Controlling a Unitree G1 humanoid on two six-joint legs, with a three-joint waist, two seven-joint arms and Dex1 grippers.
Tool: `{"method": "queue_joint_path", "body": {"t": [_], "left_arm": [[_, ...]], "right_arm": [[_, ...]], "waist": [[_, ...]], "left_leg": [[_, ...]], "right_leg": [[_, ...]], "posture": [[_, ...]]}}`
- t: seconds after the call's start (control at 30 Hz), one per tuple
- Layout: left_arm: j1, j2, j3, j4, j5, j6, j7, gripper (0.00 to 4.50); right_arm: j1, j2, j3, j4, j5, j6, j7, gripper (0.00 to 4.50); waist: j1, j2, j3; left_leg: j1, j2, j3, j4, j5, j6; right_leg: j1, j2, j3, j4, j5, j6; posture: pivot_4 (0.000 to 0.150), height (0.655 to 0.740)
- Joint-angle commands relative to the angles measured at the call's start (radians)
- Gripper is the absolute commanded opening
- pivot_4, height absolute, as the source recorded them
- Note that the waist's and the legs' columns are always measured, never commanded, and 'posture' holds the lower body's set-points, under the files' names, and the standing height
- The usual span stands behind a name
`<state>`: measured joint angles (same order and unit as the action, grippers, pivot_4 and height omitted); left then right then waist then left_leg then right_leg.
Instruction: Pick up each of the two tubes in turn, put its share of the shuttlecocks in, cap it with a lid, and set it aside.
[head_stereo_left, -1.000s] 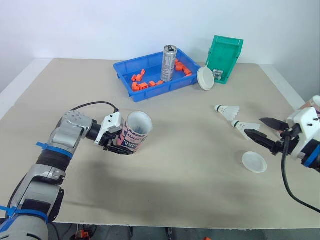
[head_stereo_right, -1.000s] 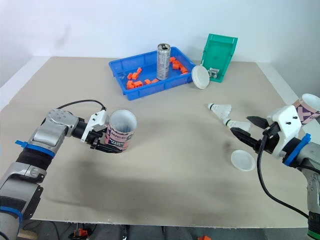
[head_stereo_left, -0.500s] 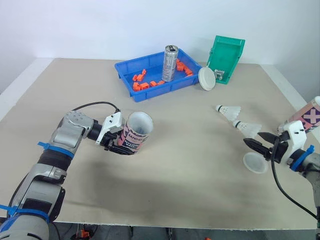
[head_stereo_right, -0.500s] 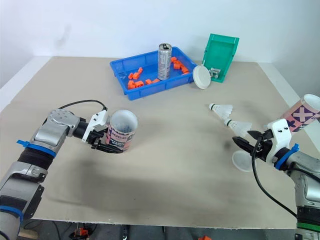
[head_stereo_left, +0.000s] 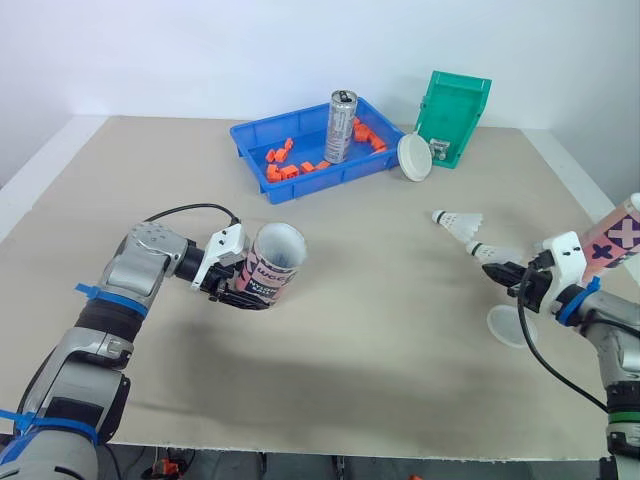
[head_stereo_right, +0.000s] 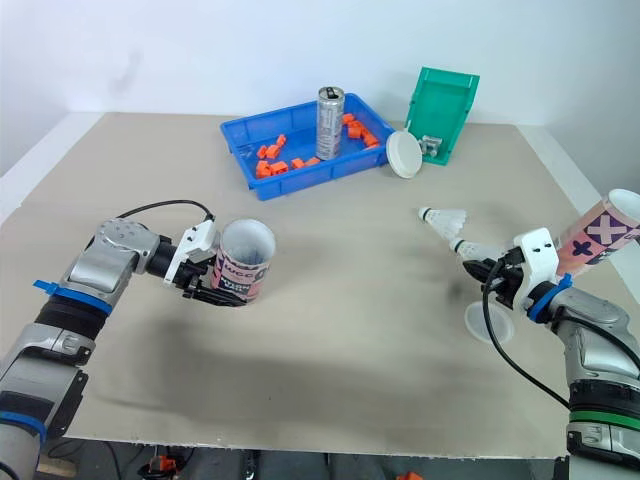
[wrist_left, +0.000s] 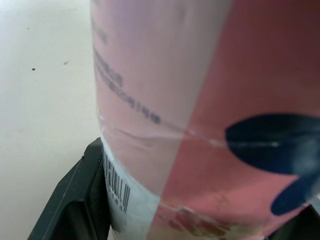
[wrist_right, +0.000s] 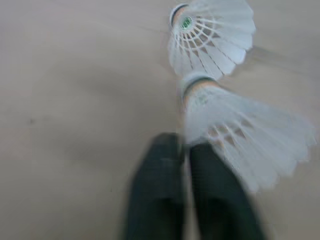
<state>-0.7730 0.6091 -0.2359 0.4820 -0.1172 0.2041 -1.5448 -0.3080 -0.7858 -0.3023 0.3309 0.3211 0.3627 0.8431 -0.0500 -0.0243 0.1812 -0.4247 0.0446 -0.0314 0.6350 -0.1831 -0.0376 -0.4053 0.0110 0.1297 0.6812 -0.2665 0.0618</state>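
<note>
**Both pincers closed: left on a tube, right at a shuttlecock**

Nearest to me, at the lower right of the head view, a flat lid (head_stereo_left: 512, 326) lies on the table (head_stereo_left: 380, 380). It is just below my right pincer (head_stereo_left: 503, 270) and apart from it.

My right pincer is closed to a thin slit. In the right wrist view the feather skirt of the nearer shuttlecock (wrist_right: 240, 130) lies over one finger (wrist_right: 220, 200). A bit of white sits in the slit, so the edge of the skirt seems to be pinched. From the head view I can see just the tips meeting the skirt. The cork end of this shuttlecock points away from me. It lies just beside the skirt of the farther shuttlecock (head_stereo_left: 458, 220), which rests on the table a little to the upper left.

At the centre left, my left pincer (head_stereo_left: 240, 290) grips a tube (head_stereo_left: 268, 268) around its lower part. The head view shows its open mouth, tilted up and to the right. The left wrist view adds the printed label and a barcode, against one black finger (wrist_left: 75, 200).

A second tube (head_stereo_left: 620, 230) is tilted at the right edge, behind my right wrist.

Far, at the upper centre, there is a blue tray (head_stereo_left: 305, 187) with orange pieces (head_stereo_left: 280, 168) and a can (head_stereo_left: 339, 126). A leaning lid (head_stereo_left: 412, 157) rests against its right end, with a green bin (head_stereo_left: 452, 115) just beside.
</note>
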Motion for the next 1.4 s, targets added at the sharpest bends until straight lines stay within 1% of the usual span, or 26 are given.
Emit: {"method": "queue_joint_path", "body": {"t": [0.03,0.1,0.17,0.3,0.43,0.5,0.57,0.63,0.7,0.87,1.0,1.1,1.2,1.23,1.33,1.4], "left_arm": [[0.018,0.011,-0.01,-0.026,0.002,0.008,-0.006,2.9],[0.018,0.011,-0.01,-0.026,0.002,0.008,-0.004,2.9],[0.015,0.01,-0.011,-0.023,0.003,0.006,-0.002,2.9],[0.01,0.009,-0.013,-0.016,0.004,0.001,-0.003,2.9],[0.006,0.005,-0.014,-0.011,0.005,0.001,-0.002,2.9],[0.003,0.004,-0.014,-0.006,0.007,-0.001,-0.002,2.9],[0.001,0.002,-0.017,-0.003,0.008,-0.003,-0.001,2.9],[-0.001,-0.001,-0.019,0.001,0.009,-0.004,-0.002,2.9],[-0.004,-0.003,-0.02,0.007,0.011,-0.009,-0.002,2.9],[-0.01,-0.007,-0.022,0.009,0.017,-0.014,0.007,2.9],[-0.003,-0.005,-0.019,-0.017,0.01,0.004,0.008,2.9],[0.0,-0.003,-0.02,-0.023,0.009,0.009,0.008,2.9],[0.0,-0.002,-0.021,-0.026,0.009,0.012,0.008,2.9],[-0.001,-0.003,-0.021,-0.026,0.009,0.012,0.009,2.9],[-0.002,-0.004,-0.021,-0.027,0.009,0.014,0.009,2.9],[0.0,-0.004,-0.02,-0.03,0.008,0.016,0.01,2.9]], "right_arm": [[0.028,-0.03,-0.044,-0.069,0.015,-0.006,-0.005,0.02],[0.045,-0.04,-0.063,-0.119,0.024,0.002,-0.008,0.02],[0.047,-0.053,-0.076,-0.212,0.044,0.014,-0.007,0.02],[0.034,-0.1,-0.033,-0.41,0.047,0.038,0.019,0.02],[-0.046,-0.14,0.064,-0.627,0.083,0.072,0.074,0.02],[-0.109,-0.136,0.136,-0.698,0.088,0.071,0.098,0.02],[-0.214,-0.097,0.256,-0.748,0.071,0.041,0.141,0.02],[-0.323,-0.042,0.365,-0.747,0.047,0.012,0.178,0.02],[-0.388,-0.01,0.437,-0.711,0.003,-0.03,0.21,0.02],[-0.45,0.037,0.498,-0.645,-0.025,-0.104,0.27,0.02],[-0.47,0.052,0.564,-0.597,-0.087,-0.166,0.325,0.02],[-0.51,0.079,0.592,-0.574,-0.108,-0.165,0.343,0.02],[-0.555,0.106,0.6,-0.567,-0.086,-0.131,0.374,0.95],[-0.565,0.113,0.594,-0.572,-0.074,-0.125,0.38,1.48],[-0.594,0.137,0.547,-0.593,-0.01,-0.084,0.379,2.68],[-0.594,0.137,0.505,-0.606,0.046,-0.047,0.38,2.68]], "waist": [[0.0,0.0,0.0],[0.0,0.0,0.0],[0.0,0.0,0.0],[0.0,0.003,0.0],[0.0,0.003,0.0],[0.0,0.003,0.0],[0.0,0.003,0.0],[-0.001,0.003,0.0],[0.003,0.003,0.0],[0.006,0.001,0.0],[0.005,0.001,0.0],[0.004,0.001,0.0],[0.004,0.001,0.0],[0.005,0.001,0.0],[0.004,0.001,0.0],[0.005,0.001,0.0]], "left_leg": [[0.0,0.0,0.0,0.0,0.0,0.0],[0.0,0.0,0.0,0.0,0.0,0.0],[0.0,0.0,0.0,0.0,0.0,0.0],[0.0,0.0,0.0,0.0,0.0,0.0],[0.0,0.0,0.0,0.0,0.0,0.0],[0.0,0.0,0.0,0.0,0.0,0.0],[0.0,0.001,0.0,0.0,0.0,0.0],[-0.001,0.001,0.0,0.0,0.0,0.0],[-0.001,0.001,0.0,0.0,0.0,0.0],[-0.004,0.0,-0.001,0.001,0.0,0.0],[-0.004,0.001,-0.002,0.001,0.0,0.0],[-0.004,0.001,-0.002,0.001,0.0,0.0],[-0.003,0.001,-0.002,0.001,0.0,0.0],[-0.003,0.001,-0.002,0.001,0.0,0.0],[-0.004,0.001,-0.002,0.001,0.0,0.0],[-0.004,0.001,-0.003,0.001,0.0,0.0]], "right_leg": [[0.0,0.0,0.0,0.0,0.0,0.0],[0.0,0.0,0.0,0.0,0.0,0.0],[0.0,0.0,0.0,0.0,0.0,0.0],[0.0,0.0,0.0,0.0,0.0,0.0],[0.0,0.0,0.0,0.0,0.0,0.0],[0.0,0.0,0.0,0.0,0.0,0.0],[-0.001,0.0,0.0,0.0,0.0,0.0],[-0.002,0.0,0.0,0.0,0.0,0.0],[-0.002,0.0,0.0,0.0,0.0,0.0],[-0.003,-0.001,-0.002,-0.001,-0.001,-0.001],[-0.003,-0.001,-0.003,0.0,-0.001,-0.002],[-0.003,0.0,-0.004,0.0,-0.001,-0.002],[-0.003,0.0,-0.004,0.0,0.0,-0.002],[-0.003,0.0,-0.004,0.0,0.0,-0.002],[-0.003,0.0,-0.004,0.0,0.0,-0.003],[-0.003,0.0,-0.004,0.0,0.001,-0.005]], "posture": [[0.15,0.74],[0.15,0.74],[0.15,0.74],[0.15,0.74],[0.15,0.74],[0.15,0.74],[0.15,0.74],[0.15,0.74],[0.15,0.74],[0.15,0.74],[0.15,0.74],[0.15,0.74],[0.15,0.74],[0.15,0.74],[0.15,0.74],[0.15,0.74]]}}
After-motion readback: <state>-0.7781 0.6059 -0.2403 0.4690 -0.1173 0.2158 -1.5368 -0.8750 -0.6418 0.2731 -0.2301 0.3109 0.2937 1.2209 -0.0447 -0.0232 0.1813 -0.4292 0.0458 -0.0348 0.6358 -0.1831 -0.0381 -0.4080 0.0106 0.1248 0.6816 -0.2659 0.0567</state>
